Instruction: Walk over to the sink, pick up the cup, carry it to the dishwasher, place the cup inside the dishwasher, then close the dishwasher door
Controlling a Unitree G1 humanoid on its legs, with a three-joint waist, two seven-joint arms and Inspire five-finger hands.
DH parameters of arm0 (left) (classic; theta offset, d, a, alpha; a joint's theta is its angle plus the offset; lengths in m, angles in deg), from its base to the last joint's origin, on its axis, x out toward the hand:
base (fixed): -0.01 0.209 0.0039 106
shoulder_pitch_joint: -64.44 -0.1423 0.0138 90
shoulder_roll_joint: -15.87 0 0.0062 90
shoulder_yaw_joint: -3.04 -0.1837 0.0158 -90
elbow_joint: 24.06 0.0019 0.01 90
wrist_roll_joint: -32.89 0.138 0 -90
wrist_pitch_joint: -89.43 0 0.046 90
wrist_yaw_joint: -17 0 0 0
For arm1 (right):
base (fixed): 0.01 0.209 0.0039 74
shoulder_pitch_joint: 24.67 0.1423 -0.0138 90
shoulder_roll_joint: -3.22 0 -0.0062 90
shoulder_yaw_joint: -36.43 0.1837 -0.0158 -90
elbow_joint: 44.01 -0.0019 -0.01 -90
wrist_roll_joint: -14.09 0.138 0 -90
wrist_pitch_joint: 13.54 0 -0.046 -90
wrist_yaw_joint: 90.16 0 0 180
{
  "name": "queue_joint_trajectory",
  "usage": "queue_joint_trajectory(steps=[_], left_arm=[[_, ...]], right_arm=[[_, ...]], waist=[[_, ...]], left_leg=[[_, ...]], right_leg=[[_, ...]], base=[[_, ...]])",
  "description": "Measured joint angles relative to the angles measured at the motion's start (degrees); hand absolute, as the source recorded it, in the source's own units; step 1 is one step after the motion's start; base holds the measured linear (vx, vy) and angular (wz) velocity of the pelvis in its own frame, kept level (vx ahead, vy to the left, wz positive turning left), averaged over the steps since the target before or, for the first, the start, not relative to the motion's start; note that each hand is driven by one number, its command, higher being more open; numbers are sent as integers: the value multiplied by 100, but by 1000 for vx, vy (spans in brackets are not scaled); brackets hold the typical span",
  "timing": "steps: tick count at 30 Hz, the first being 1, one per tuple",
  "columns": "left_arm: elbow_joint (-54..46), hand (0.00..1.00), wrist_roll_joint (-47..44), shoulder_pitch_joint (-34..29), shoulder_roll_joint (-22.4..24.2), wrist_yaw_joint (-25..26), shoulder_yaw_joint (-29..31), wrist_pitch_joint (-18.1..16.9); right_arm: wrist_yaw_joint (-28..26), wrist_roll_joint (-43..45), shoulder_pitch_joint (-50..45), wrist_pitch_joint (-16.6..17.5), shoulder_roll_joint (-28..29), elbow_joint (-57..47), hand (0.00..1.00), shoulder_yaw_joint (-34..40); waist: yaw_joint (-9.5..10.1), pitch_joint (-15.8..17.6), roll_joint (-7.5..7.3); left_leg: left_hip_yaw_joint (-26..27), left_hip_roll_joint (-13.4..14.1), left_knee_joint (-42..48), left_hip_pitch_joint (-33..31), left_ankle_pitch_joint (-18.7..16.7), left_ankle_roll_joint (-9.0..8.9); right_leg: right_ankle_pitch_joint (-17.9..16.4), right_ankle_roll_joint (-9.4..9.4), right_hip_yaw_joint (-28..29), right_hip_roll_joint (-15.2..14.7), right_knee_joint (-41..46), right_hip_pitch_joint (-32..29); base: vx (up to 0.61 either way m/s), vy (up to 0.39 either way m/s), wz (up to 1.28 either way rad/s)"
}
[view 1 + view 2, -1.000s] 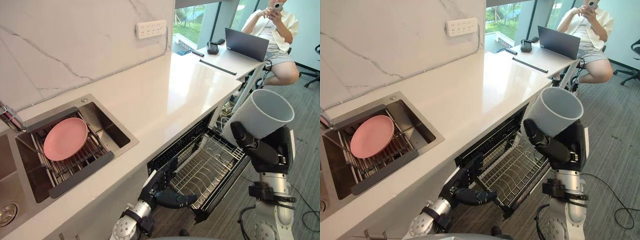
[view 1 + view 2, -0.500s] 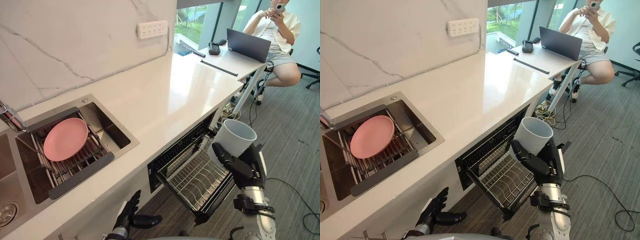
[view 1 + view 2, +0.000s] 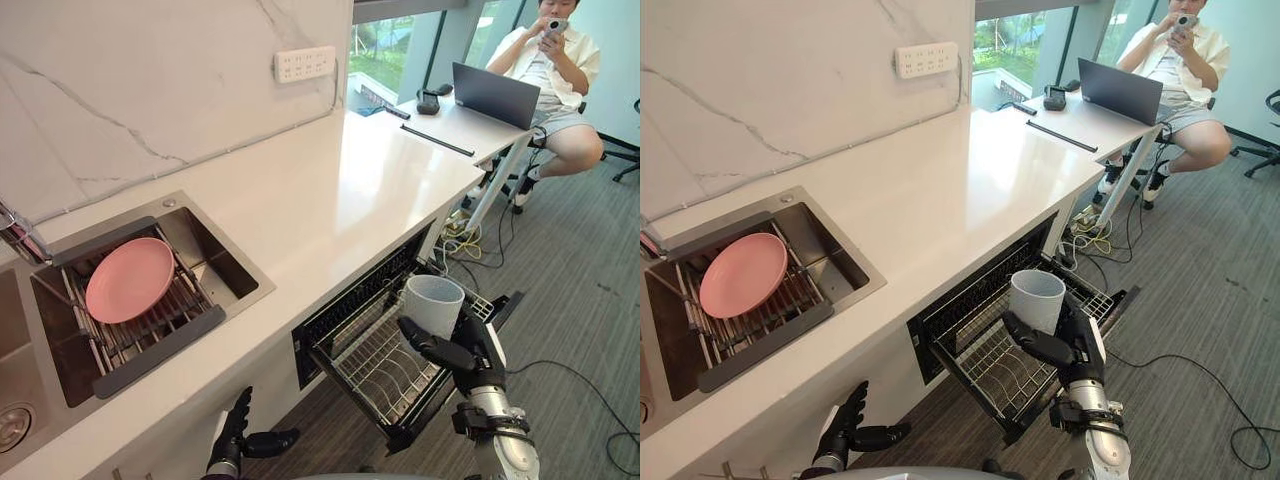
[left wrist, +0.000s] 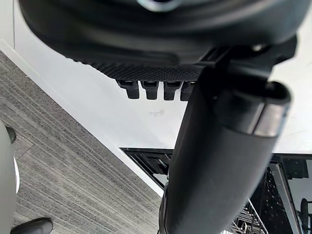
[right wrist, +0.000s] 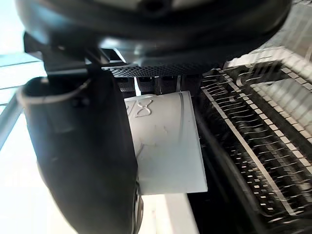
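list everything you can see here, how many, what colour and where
cup: one, pale grey, held upright over the pulled-out rack
dishwasher: one, dark, open under the countertop
rack: one, silver wire, pulled out of the dishwasher
sink: one, steel, set in the countertop on the left
plate: one, pink, on the slats in the sink
countertop: one, white, running to the far desk end
socket strip: one, white, on the marble wall
laptop: one, dark, open at the far end
person: one, seated beyond the laptop, holding a phone
left hand: dark, low by the cabinet front, fingers relaxed
right hand: dark, wrapped round the cup
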Motion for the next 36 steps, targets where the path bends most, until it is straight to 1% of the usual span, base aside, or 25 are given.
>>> queue_joint_trajectory(steps=[2,3,4,6,10,12,14,16,17,19,20,22,23,24,27,29,31,34,36], left_arm=[[122,100,-8,142,-31,7,65,12],[187,100,-8,231,-59,9,67,18],[290,100,-19,390,-65,9,101,53],[322,100,-28,507,-66,9,151,100],[398,100,-149,725,-201,14,161,153],[479,100,-159,840,-240,25,170,164],[472,100,-194,961,-246,52,269,179],[472,100,-229,1053,-255,102,298,195],[462,100,-238,1136,-253,112,324,207],[416,100,-251,1357,-208,140,407,211],[384,100,-259,1402,-196,153,426,213],[197,100,-286,1532,-132,256,504,215],[174,100,-309,1580,-129,272,505,216],[84,100,-371,1680,-112,293,507,235],[-32,100,-386,1842,-47,345,611,259],[-127,100,-425,1971,18,345,676,273],[-195,100,-467,2075,78,342,755,274],[-218,100,-483,2274,101,339,934,277],[-240,100,-489,2324,103,339,986,277]], right_arm=[[122,-155,204,-7,-105,208,0,-122],[159,-218,330,-10,-147,324,0,-159],[246,-327,528,-9,-168,513,0,-163],[361,-432,747,-14,-220,744,0,-180],[603,-621,1207,-54,-449,1155,0,-408],[640,-653,1396,-55,-499,1224,0,-465],[691,-712,1707,-77,-592,1232,0,-550],[722,-777,1895,-120,-613,1231,0,-576],[739,-808,2027,-150,-621,1227,0,-584],[785,-823,2272,-251,-636,1197,0,-584],[794,-824,2340,-289,-637,1193,0,-585],[804,-863,2583,-506,-636,1034,0,-595],[810,-874,2646,-569,-637,961,0,-595],[824,-876,2790,-680,-644,768,0,-593],[828,-889,3014,-896,-651,538,0,-594],[837,-891,3249,-1057,-716,493,0,-594],[839,-891,3417,-1148,-812,497,0,-594],[864,-899,3713,-1328,-925,516,0,-590],[864,-1003,3853,-1469,-988,526,0,-589]], waist=[[6,115,-7],[31,185,-15],[99,309,-14],[136,458,-21],[273,741,-20],[273,884,-16],[283,1116,-21],[300,1250,-24],[344,1344,-22],[511,1535,-28],[555,1599,-32],[663,1778,-29],[693,1821,-31],[751,1943,-37],[776,2075,-83],[782,2173,-103],[817,2228,-118],[834,2352,-116],[835,2361,-118]], left_leg=[[0,17,62,-107,-6,-9],[0,29,144,-223,-15,-17],[-1,53,290,-415,-43,-25],[-12,83,449,-588,-85,-33],[-23,228,1097,-1057,-315,-84],[-48,294,1377,-1250,-425,-85],[-76,377,1782,-1567,-566,-70],[-102,436,2049,-1780,-652,-44],[-114,476,2238,-1951,-702,-23],[-129,568,2618,-2358,-799,27],[-137,581,2710,-2435,-822,33],[-213,654,3090,-2833,-947,56],[-230,673,3187,-2934,-971,57],[-284,722,3437,-3187,-1025,55],[-386,762,3814,-3555,-1110,50],[-492,779,4180,-3883,-1203,38],[-537,788,4416,-4138,-1273,36],[-608,796,4708,-4491,-1324,26],[-624,792,4805,-4666,-1333,31]], right_leg=[[-20,4,0,12,50,-109],[-25,11,0,15,92,-215],[-28,6,0,25,180,-389],[-1,-30,0,46,247,-512],[19,-42,0,170,442,-779],[20,-43,3,212,517,-880],[20,-44,26,271,687,-1106],[18,-46,29,315,823,-1263],[14,-48,33,341,931,-1406],[-122,-119,-35,329,1307,-1837],[-202,-160,-128,306,1424,-1951],[-332,-196,-443,234,1921,-2359],[-357,-213,-495,221,2041,-2475],[-423,-251,-603,201,2346,-2736],[-571,-243,-751,138,2894,-3154],[-764,-260,-809,93,3424,-3527],[-892,-267,-824,57,3765,-3820],[-1002,-305,-906,-20,4171,-4209],[-1033,-322,-913,-51,4330,-4411]], base=[[-32,-21,-4],[-61,-20,-6],[-62,-21,-6],[-49,-27,-2],[-29,-21,-11],[-47,-2,-6],[-91,17,-8],[-121,23,-6],[-153,45,-9],[-180,64,-7],[-238,55,-2],[-213,30,2],[-139,20,1],[-124,13,-2],[-95,-6,5],[-82,-24,10],[-105,-44,3],[-113,-51,2],[-89,-48,2]])
